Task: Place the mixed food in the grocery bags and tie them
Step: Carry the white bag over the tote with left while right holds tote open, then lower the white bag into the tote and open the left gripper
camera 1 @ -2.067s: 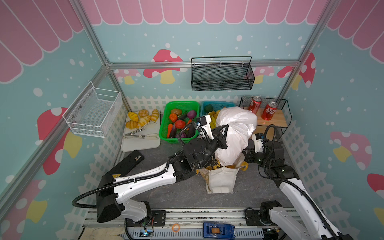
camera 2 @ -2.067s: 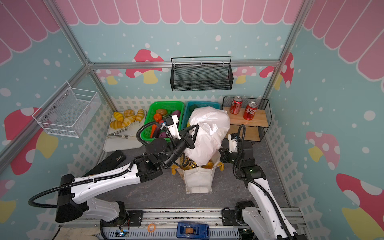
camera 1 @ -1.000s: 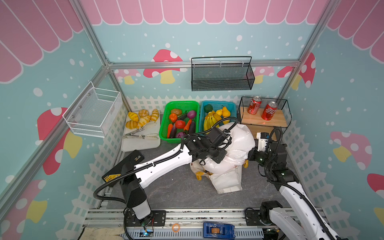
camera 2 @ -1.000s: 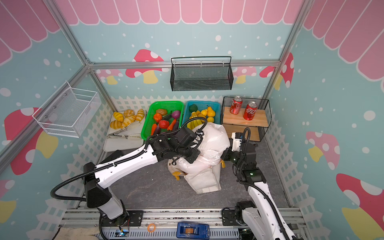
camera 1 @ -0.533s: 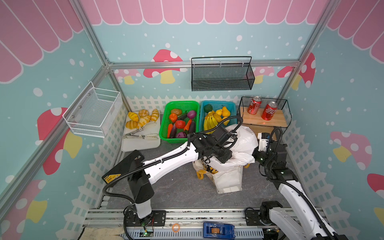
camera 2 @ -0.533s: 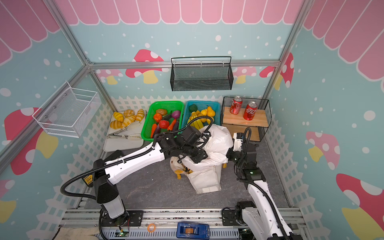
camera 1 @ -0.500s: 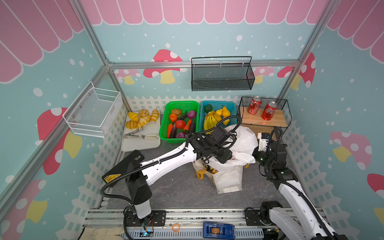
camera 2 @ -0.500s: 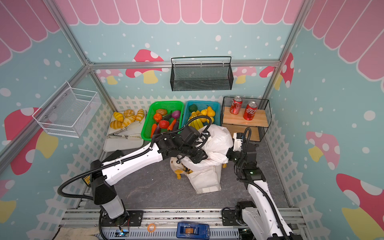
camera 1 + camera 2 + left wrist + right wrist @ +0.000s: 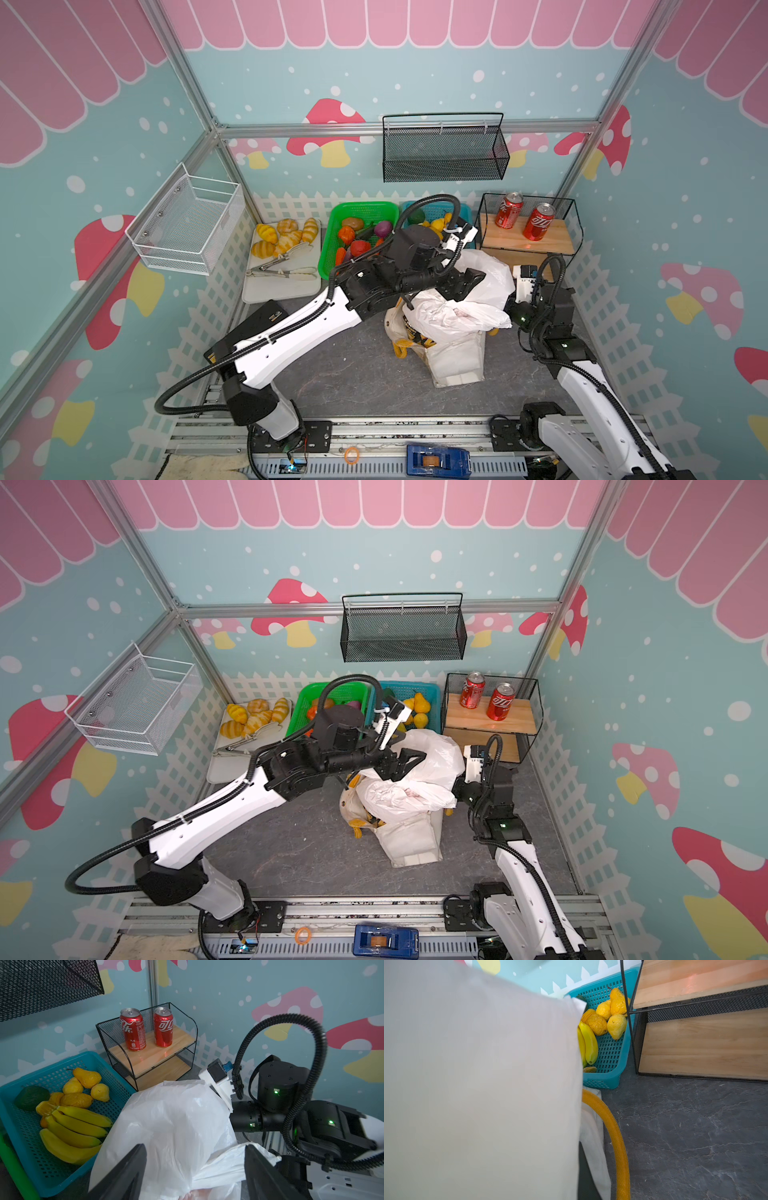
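Left gripper: jaws spread, holding nothing, poised over the white plastic bag. The bag slumps across the mouth of the cream tote, mid-floor, just near of the teal basket, where the yellow pears lie.

Right gripper: clenched at the bag's right edge. I cannot tell on what, since film fills the left half of its wrist view.

Risks as I judge them:
- The unsupported left side sags and the contents spill.
- A pull from the right alone tips the tote.
- The thin film tears.
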Robot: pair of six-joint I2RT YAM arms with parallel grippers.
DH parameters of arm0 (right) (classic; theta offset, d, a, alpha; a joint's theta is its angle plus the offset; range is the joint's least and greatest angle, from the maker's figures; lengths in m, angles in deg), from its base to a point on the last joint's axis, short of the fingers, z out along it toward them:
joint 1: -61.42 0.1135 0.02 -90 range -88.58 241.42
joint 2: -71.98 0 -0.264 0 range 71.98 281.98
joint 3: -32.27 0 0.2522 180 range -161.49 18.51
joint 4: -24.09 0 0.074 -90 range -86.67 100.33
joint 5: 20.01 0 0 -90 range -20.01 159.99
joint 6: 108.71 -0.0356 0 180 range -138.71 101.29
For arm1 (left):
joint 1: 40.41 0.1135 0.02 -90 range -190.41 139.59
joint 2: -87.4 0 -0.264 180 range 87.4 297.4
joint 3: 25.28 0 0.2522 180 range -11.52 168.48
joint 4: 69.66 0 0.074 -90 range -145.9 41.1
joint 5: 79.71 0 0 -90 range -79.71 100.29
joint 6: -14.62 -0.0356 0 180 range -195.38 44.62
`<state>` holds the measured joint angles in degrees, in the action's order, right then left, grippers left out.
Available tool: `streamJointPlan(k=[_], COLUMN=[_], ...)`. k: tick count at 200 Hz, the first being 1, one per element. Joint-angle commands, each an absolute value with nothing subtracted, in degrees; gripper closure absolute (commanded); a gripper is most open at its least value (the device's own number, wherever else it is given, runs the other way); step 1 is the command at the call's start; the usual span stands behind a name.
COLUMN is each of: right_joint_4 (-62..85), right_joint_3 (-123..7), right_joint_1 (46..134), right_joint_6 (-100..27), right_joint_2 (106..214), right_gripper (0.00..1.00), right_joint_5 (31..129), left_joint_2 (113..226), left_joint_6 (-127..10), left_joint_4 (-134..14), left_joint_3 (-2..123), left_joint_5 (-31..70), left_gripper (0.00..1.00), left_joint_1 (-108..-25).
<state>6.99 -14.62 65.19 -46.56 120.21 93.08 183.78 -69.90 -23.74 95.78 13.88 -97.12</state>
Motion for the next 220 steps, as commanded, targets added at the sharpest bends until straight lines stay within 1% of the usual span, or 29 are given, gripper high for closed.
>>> streamJointPlan(k=[1,21,36,63,89,108,128,146,174,220], right_joint_4=[11.12,10.69,10.26,10.15,9.97,10.41,12.13,13.28,13.93,14.95], right_joint_3=[-16.26,-16.29,-16.34,-16.28,-16.34,-16.82,-17.04,-17.24,-17.02,-15.90], right_joint_1=[64.99,64.94,64.92,64.93,64.93,64.93,64.89,64.84,64.51,62.66], right_joint_6=[-45.69,-45.77,-45.84,-46.57,-47.74,-48.44,-49.51,-50.75,-52.56,-55.17], right_joint_2=[118.53,117.64,116.78,114.42,112.94,113.28,114.26,115.35,116.34,116.55], right_gripper=[0.99,0.99,0.99,0.99,0.99,0.99,0.99,0.99,1.00,1.00], right_joint_5=[95.04,94.14,92.52,88.19,83.48,83.39,85.56,87.31,88.62,90.82], left_joint_2=[192.74,198.75,200.80,199.79,197.96,197.36,198.26,200.31,205.11,213.83], left_joint_6=[-72.99,-73.85,-74.04,-75.58,-77.20,-79.19,-81.85,-83.51,-85.49,-85.88], left_joint_4=[-18.78,-12.62,-8.56,-5.80,-3.96,-3.29,-1.56,-0.49,2.14,5.54], left_joint_3=[102.73,108.26,109.12,102.77,96.26,92.84,92.19,93.76,99.52,109.39], left_joint_5=[9.54,8.28,8.96,14.83,18.44,20.44,22.63,23.20,24.74,23.20], left_gripper=[0.24,0.25,0.26,0.29,0.31,0.32,0.32,0.32,0.32,0.31], left_joint_1=[-97.46,-97.31,-97.11,-96.15,-95.38,-95.34,-95.34,-95.36,-95.45,-95.61])
